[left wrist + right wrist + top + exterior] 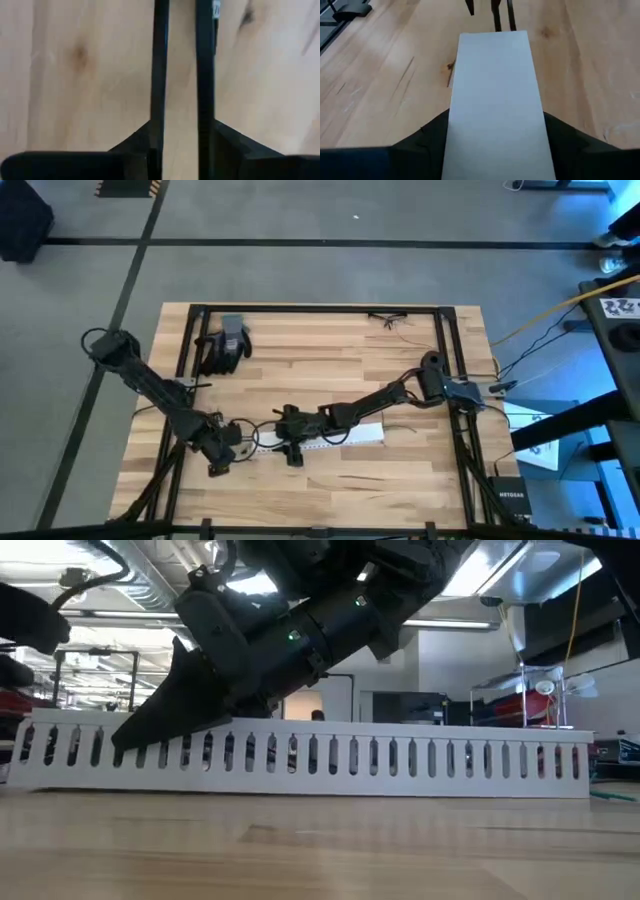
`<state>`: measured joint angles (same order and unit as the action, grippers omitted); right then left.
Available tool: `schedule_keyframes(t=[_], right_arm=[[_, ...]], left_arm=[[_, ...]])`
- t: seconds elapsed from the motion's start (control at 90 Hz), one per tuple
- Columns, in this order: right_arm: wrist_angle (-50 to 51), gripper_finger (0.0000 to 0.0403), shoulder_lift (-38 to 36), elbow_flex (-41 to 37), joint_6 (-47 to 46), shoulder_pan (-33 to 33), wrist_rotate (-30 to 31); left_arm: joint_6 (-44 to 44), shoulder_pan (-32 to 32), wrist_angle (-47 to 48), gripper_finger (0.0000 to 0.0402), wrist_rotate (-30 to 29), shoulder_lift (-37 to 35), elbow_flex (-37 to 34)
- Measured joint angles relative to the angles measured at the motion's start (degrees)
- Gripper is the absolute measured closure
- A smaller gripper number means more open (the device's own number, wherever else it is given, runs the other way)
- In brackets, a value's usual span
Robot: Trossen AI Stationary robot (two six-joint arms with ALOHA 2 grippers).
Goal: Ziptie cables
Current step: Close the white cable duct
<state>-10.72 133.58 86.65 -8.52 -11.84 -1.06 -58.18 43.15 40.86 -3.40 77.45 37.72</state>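
Observation:
A long white slotted strip [335,438] lies flat on the wooden table near its front, its slotted wall [400,755] standing on the boards. My right gripper [495,142] reaches in from the right and is shut on the strip near its left end. My left gripper [181,30] is just beyond that end, low over bare wood, its fingers a narrow gap apart with nothing between them. The cables [392,318], a loose bunch of thin dark strands, lie on the table by its far edge, away from both grippers. My right gripper has the strip's two long sides between its two fingers, with the white top face [495,90] running out ahead between them. The fingers slant down from the table's right and lie along the strip. One finger [170,710] covers the slotted wall. The strip's underside rests on the table.
A black glove [225,345] lies at the far left of the table. A dark frame [320,309] runs along the table's far edge and down both sides. Bare wood stretches between the strip and the far edge.

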Motion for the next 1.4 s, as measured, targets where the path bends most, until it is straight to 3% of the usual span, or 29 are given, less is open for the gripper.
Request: schedule_keyframes(t=[0.178, 0.433, 0.6, 0.778, 0.944, 1.144, 1.4], right_arm=[[0.17, 0.0175, 0.0, 0.0, 0.09, -0.02, 0.04], [0.23, 0.0175, 0.0, -0.02, 0.19, 0.0, 0.0], [-0.09, 0.0175, 0.0, 0.02, 0.25, 0.0, -0.07], [-0.55, 0.0175, 0.04, 0.0, 0.2, 0.24, -0.05], [-1.22, 0.0175, -0.07, 0.09, 0.3, 0.28, -0.47], [-0.93, 0.0175, -0.01, 0.04, 0.33, 0.28, -0.61], [0.39, 0.0175, 0.0, -0.04, 0.43, 0.26, -0.61]], left_arm=[[-4.63, -0.65, -7.28, 0.0282, 0.25, 0.81, -4.75], [-5.06, 0.03, -9.46, 0.023, 1.15, 1.07, -6.19], [1.27, -1.43, 3.25, 0.0237, 7.38, 1.01, -1.04], [2.95, -2.38, 13.85, 0.0249, 2.75, -2.05, 5.94], [4.55, -2.38, 16.41, 0.0244, 2.07, -4.76, 8.5], [4.61, -2.53, 11.75, 0.0248, -2.71, -6.54, 7.58], [6.37, -5.48, 4.3, 0.0212, -0.66, -6.19, 3.37]])
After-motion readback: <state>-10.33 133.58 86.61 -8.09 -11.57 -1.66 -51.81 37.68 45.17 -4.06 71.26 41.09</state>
